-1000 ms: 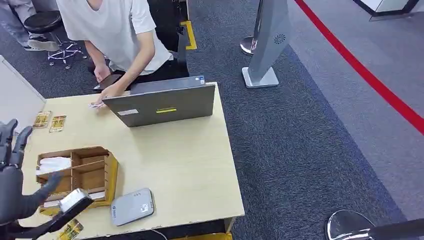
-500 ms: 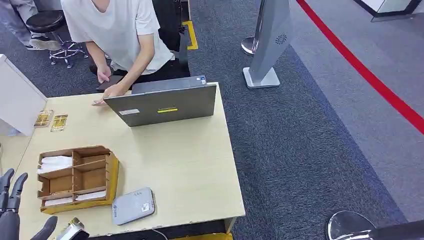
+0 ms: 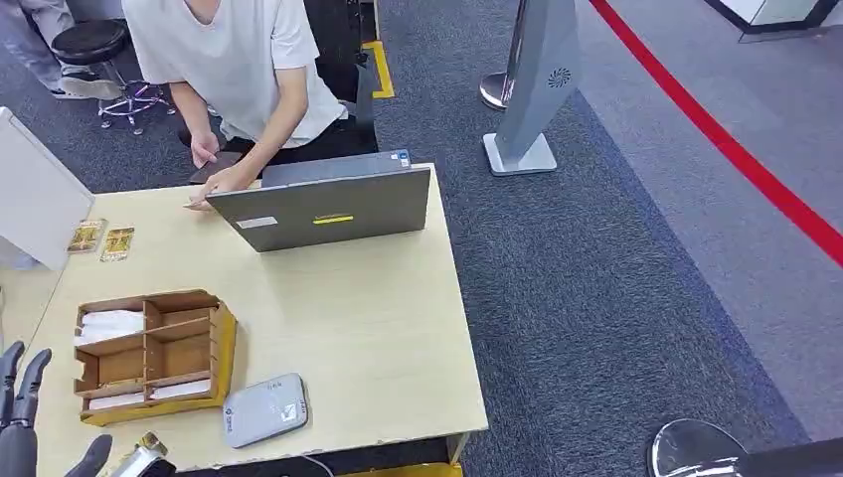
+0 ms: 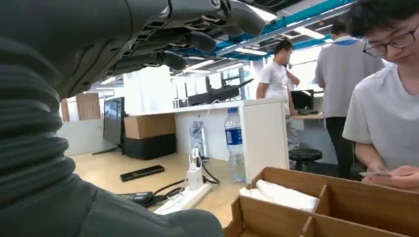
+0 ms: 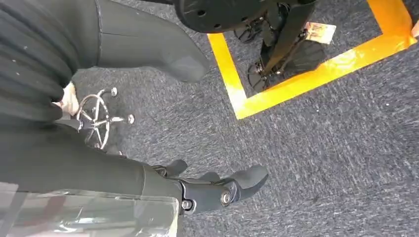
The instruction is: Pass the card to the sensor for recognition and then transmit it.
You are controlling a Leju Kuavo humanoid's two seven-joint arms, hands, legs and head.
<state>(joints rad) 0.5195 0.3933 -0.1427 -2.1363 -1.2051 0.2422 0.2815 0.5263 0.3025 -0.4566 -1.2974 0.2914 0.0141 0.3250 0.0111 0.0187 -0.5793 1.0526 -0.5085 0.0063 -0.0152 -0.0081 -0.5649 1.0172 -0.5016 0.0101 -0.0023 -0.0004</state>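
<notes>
Looking from the head view, you see the left hand (image 3: pixel 22 417) empty with fingers spread, just beside the wooden organizer (image 3: pixel 151 355), where white bundles (image 3: pixel 107 325) lie. The right hand (image 5: pixel 148 123) hangs over carpet, fingers apart, holding nothing.

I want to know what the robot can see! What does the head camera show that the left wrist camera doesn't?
Head view alone: the grey laptop, the flat grey sensor pad and two yellow cards on the table.

Left wrist view alone: a water bottle and a power strip on a further desk.

Both: the left hand, the wooden organiser and the person in a white shirt.
</notes>
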